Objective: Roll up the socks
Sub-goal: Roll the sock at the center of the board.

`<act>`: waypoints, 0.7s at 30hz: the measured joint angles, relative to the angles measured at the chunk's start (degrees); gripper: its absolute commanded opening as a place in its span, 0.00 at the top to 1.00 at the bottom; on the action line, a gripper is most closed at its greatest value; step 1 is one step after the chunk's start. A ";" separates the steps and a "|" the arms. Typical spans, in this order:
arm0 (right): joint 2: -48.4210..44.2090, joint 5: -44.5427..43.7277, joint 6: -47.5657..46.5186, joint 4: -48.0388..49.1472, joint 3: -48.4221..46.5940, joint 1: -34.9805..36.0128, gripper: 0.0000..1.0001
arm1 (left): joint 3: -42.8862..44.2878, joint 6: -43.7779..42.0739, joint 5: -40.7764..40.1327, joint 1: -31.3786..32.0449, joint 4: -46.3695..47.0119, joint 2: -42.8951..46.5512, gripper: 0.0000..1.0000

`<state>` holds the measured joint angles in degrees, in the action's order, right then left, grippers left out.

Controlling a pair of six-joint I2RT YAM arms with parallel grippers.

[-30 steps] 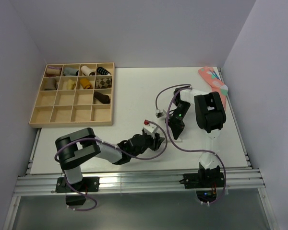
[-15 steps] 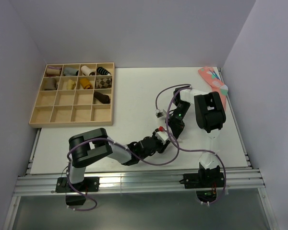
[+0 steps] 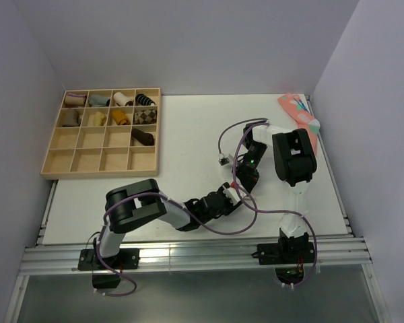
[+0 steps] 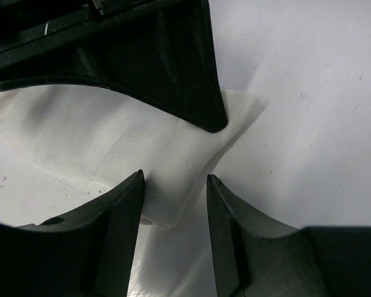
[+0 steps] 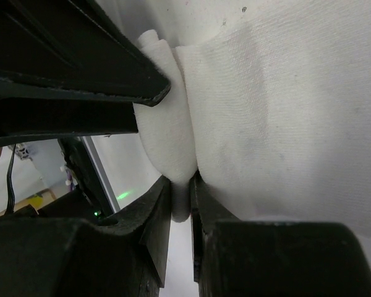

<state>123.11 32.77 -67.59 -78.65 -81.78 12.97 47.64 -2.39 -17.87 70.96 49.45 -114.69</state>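
Observation:
A white sock [image 4: 111, 133] lies flat on the white table; I can hardly make it out in the top view. My right gripper [image 5: 180, 201] is shut on a bunched fold of this sock [image 5: 272, 105], low on the table in the top view [image 3: 242, 183]. My left gripper [image 4: 173, 182] is open, its fingertips on either side of a folded corner of the sock, just in front of the right gripper's black finger [image 4: 173, 68]. In the top view the left gripper [image 3: 227, 197] sits right next to the right one. A pink patterned sock [image 3: 300, 115] lies at the back right.
A wooden compartment tray [image 3: 102, 159] stands at the back left, with several rolled socks in its upper cells. A small white and red part is fixed on my left gripper. Side walls close in the table.
My left arm has swung to the right, bringing its gripper up against the right gripper at the white sock. The right arm has stayed in place.

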 measured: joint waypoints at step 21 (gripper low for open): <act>0.04 -0.17 0.48 0.00 0.00 0.00 0.79 | 0.48 3.28 9.77 -5.16 0.48 -1.55 0.78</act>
<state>123.15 32.60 -67.11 -78.65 -81.78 12.97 48.12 0.89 -8.10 65.80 49.93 -116.25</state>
